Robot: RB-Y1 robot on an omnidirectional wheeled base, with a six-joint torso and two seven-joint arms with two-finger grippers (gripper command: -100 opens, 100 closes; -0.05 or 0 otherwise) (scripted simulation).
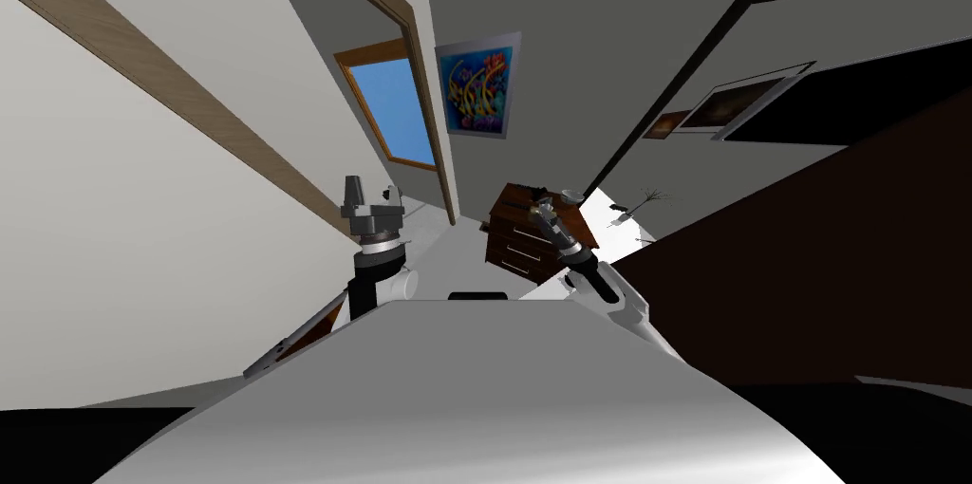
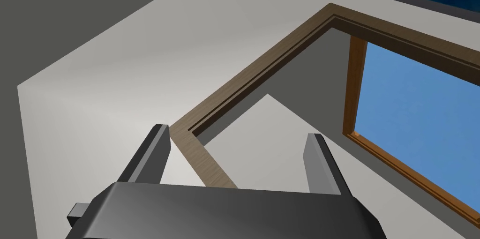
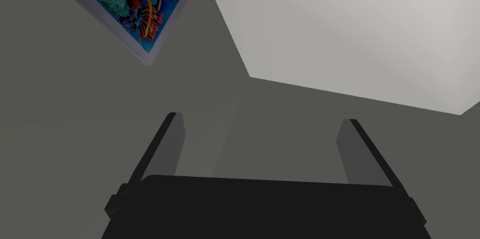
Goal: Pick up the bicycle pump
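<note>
Spread jaws on both, nothing held. Outward: left gripper [image 1: 354, 190] stands raised, pointing up; right gripper [image 1: 543, 207] reaches forward over the brown dresser [image 1: 520, 239]. Cannot tell the bicycle pump from small clutter [image 1: 570, 194] on its top; likely ahead of the right arm, the nearer one. Axis unreadable.

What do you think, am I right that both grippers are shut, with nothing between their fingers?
Not quite: they are open, not shut. The wrist views show the left gripper and the right gripper spread wide, with nothing held between.
</note>
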